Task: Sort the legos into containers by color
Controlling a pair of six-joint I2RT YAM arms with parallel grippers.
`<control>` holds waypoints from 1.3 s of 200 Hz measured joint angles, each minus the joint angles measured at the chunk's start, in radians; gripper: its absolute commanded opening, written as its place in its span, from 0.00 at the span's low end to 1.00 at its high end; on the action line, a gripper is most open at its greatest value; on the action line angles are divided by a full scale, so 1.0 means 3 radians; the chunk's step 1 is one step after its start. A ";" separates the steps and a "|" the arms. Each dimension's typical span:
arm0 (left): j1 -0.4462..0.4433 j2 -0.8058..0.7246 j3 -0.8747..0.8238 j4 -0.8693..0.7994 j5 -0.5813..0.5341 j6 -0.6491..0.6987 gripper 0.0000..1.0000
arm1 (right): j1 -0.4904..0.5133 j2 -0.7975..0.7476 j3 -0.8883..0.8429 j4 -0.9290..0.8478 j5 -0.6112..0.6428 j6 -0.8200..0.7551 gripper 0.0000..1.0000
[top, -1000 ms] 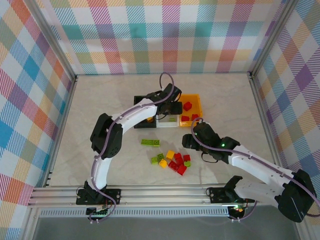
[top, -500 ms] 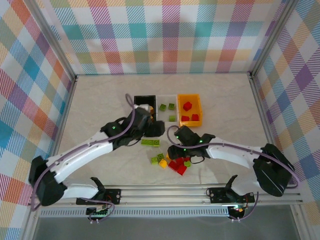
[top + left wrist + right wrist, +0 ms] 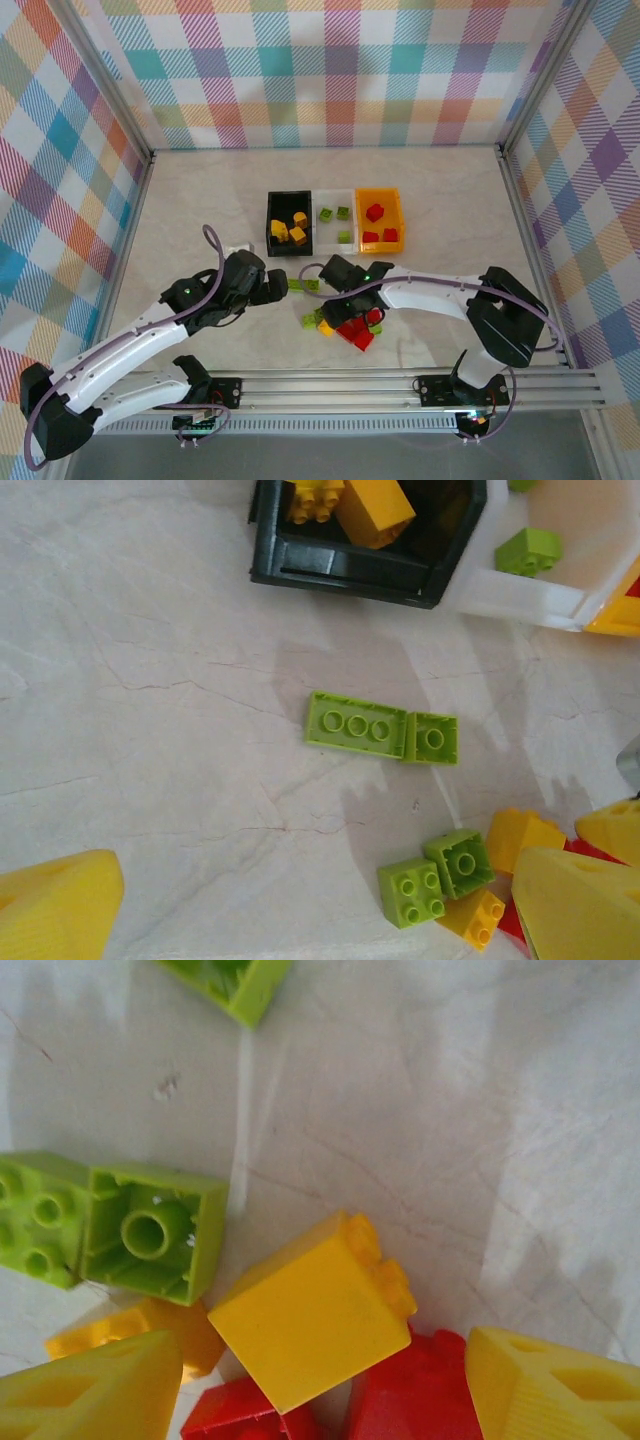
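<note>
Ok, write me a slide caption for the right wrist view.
Open right gripper poised over a yellow brick lying among lime green bricks and red bricks on the table.

Robot lab cell: aluminium frame (image 3: pixel 330 382), plaid walls (image 3: pixel 330 70).

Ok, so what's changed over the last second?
The left gripper pulled back from over the bins toward the near edge and is open and empty. The right gripper swung in leftward over the loose bricks, open above a yellow brick. The bins and loose bricks stayed put.
</note>
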 measured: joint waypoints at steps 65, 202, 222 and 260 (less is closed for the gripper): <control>0.0084 0.0032 -0.0094 0.0000 0.0027 -0.0017 1.00 | -0.0197 0.0261 0.0078 -0.0055 0.0192 0.0029 0.65; 0.0149 -0.0072 -0.0242 -0.0004 0.0029 -0.0072 1.00 | -0.0401 0.0337 0.0576 0.0206 -0.0036 0.0014 0.33; 0.0151 -0.0084 -0.0270 -0.0009 0.0017 -0.0083 1.00 | -0.0407 0.0420 0.1082 0.0264 -0.0057 0.0013 0.33; 0.0151 -0.0085 -0.0329 -0.0029 0.0017 -0.0090 1.00 | -0.0486 0.0969 0.1967 0.0449 -0.0060 0.0033 0.35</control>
